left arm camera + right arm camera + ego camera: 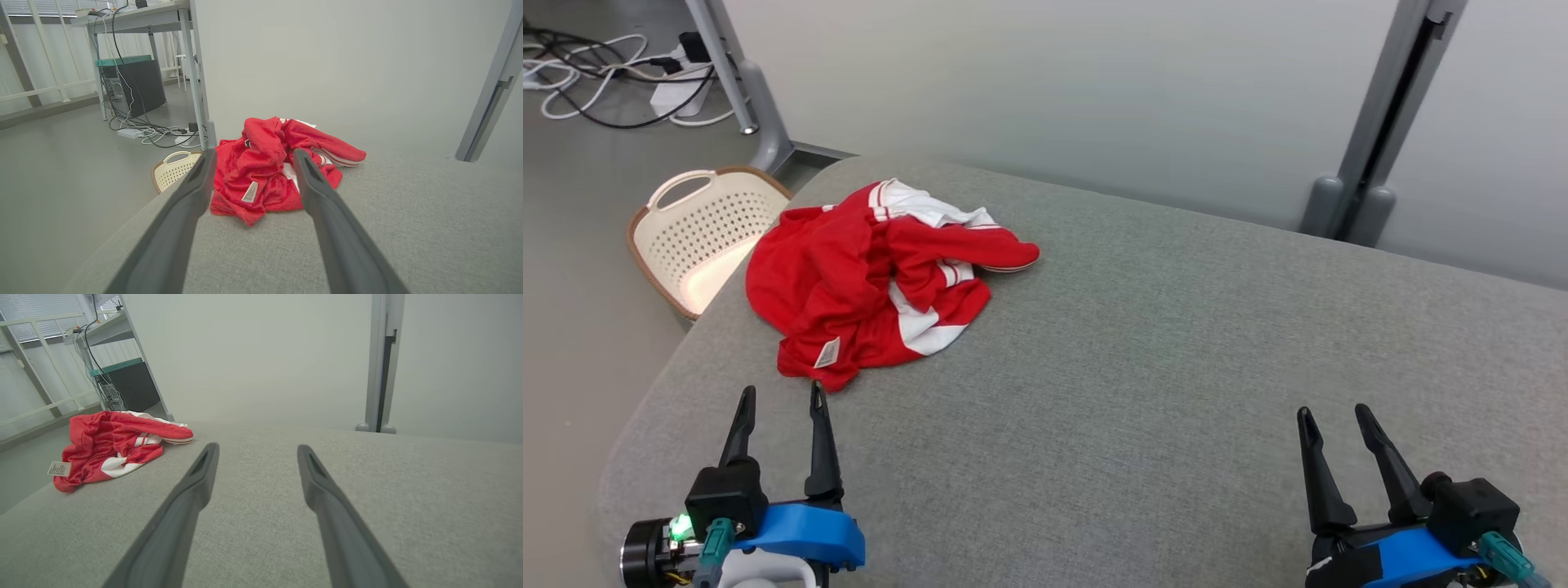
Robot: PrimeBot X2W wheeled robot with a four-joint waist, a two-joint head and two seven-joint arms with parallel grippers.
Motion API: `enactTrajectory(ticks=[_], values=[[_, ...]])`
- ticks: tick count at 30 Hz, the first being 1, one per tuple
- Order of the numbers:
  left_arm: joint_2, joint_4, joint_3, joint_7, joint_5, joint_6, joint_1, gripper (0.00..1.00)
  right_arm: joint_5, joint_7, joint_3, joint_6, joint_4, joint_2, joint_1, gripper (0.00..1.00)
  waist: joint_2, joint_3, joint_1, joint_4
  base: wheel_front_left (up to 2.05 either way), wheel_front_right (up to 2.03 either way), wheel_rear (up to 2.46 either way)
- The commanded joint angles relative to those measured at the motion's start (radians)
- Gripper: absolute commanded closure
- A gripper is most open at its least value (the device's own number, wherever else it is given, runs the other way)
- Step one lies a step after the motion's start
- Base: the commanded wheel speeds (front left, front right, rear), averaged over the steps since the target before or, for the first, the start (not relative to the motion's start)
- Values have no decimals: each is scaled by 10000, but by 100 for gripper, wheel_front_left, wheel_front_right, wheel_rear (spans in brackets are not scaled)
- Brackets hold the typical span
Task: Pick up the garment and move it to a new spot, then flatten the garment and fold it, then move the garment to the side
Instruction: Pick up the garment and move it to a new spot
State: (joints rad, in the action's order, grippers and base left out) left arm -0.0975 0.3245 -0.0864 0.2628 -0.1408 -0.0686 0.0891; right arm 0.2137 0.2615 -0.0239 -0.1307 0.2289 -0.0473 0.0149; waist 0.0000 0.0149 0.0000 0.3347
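A crumpled red garment (pixel 866 282) with white panels and a small label lies heaped at the far left of the grey padded surface (pixel 1176 343). My left gripper (pixel 783 392) stands open just in front of the heap's near edge, touching nothing. In the left wrist view the garment (pixel 265 171) lies beyond the open left gripper (pixel 253 157). My right gripper (pixel 1331 412) is open at the near right, far from the cloth. The right wrist view has the garment (pixel 110 443) off to the left of the open right gripper (pixel 257 449).
A cream perforated basket (pixel 698 237) stands on the floor beside the surface's far left corner. Cables and a power strip (pixel 678 86) lie on the floor behind it. Grey partition posts (pixel 1372 122) rise behind the surface. A desk with a computer (pixel 130 85) stands beyond.
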Motion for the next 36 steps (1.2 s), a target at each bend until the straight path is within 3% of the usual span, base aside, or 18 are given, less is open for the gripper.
enactTrajectory(ticks=[1,11,20,28,36], values=[[-78,-27,34,31,-6,8,113,0,-56,56,-16,-1,-28,-55,79,0,0,160,0,273,0,0,0],[-62,-162,142,31,-86,-103,-8,0,-157,56,34,-1,4,-57,192,0,0,314,0,1270,0,0,0],[-64,-231,201,31,-161,-113,-53,0,-199,56,34,-1,96,-55,311,0,0,405,0,1679,0,0,0],[-124,-236,414,31,-367,-34,130,0,-260,56,-179,-1,122,-57,444,0,0,528,0,1384,0,0,0],[-547,44,718,31,-634,336,1800,0,-815,33,-128,-1,-113,-57,804,0,0,1264,0,541,0,0,0]])
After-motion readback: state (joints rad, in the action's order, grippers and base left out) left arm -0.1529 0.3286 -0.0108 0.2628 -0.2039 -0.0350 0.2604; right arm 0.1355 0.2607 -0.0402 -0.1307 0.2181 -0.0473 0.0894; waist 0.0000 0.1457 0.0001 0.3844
